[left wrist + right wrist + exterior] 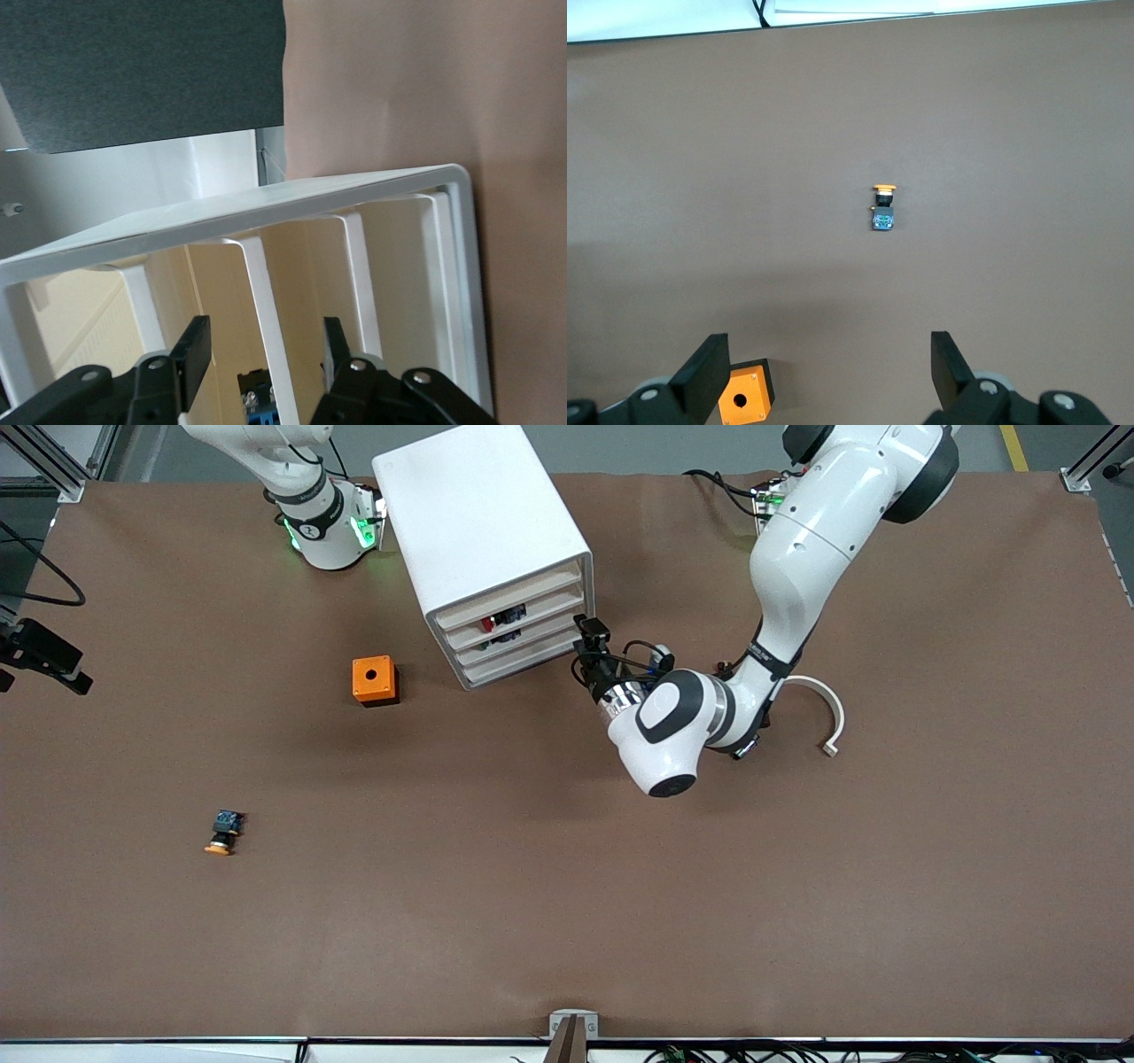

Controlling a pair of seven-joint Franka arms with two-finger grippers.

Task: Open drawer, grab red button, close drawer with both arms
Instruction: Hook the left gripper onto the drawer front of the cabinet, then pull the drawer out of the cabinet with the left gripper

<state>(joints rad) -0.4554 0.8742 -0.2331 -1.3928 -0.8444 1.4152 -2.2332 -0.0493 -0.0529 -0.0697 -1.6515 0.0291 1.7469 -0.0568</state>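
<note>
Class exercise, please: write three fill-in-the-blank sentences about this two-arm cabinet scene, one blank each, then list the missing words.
1. The left gripper is at the front of the white ____.
2. The box with a hole is coloured ____.
3. The lone button on the table has an ____ cap.
4. The right gripper has its fingers ____.

Missing words: cabinet; orange; orange; open

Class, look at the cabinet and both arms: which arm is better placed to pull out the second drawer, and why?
Probably the left. The left gripper is already at the cabinet front, jaws straddling a drawer front edge. The right gripper waits high at its end of the table, jaws open.
</note>
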